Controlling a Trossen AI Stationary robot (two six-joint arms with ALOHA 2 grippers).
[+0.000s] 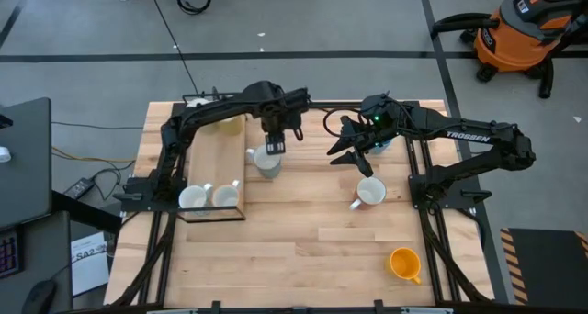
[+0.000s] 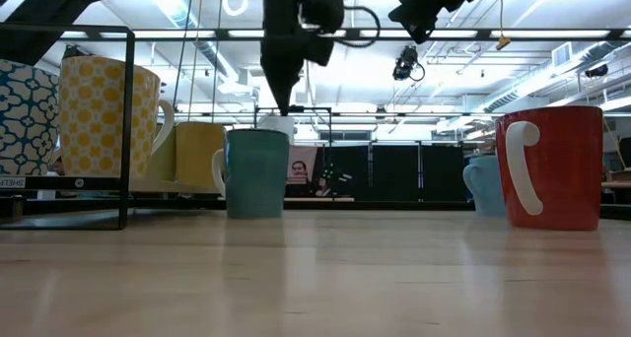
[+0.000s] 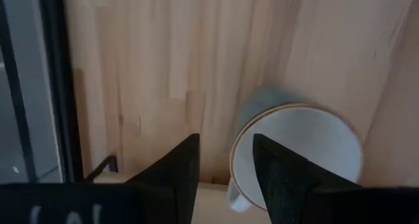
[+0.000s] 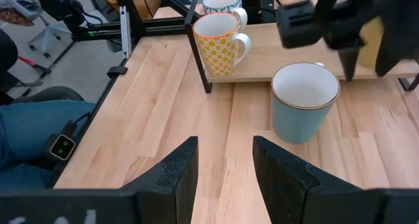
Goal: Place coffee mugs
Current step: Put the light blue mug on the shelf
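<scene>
A teal mug (image 1: pixel 266 162) stands upright on the table beside a low wooden shelf (image 1: pixel 216 162). My left gripper (image 3: pixel 226 165) is open just above the mug's rim (image 3: pixel 288 109), one finger over the mouth and one outside it. In the low view its fingertips (image 2: pixel 286 105) end a little above the mug (image 2: pixel 256 172). My right gripper (image 4: pixel 226 158) is open and empty, above the table right of the teal mug (image 4: pixel 304 99). A yellow-dotted mug (image 4: pixel 219 44) and a blue-and-white patterned mug (image 4: pixel 222 0) stand on the shelf. A light blue mug (image 2: pixel 483 184) stands under the right arm.
A red-orange mug with a white handle (image 2: pixel 552 167) stands at centre right, and an orange mug (image 1: pixel 404 263) lies near the front right corner. A pale yellow mug (image 2: pixel 197 155) is at the shelf's far end. A seated person's leg (image 4: pixel 39 126) shows beyond the table.
</scene>
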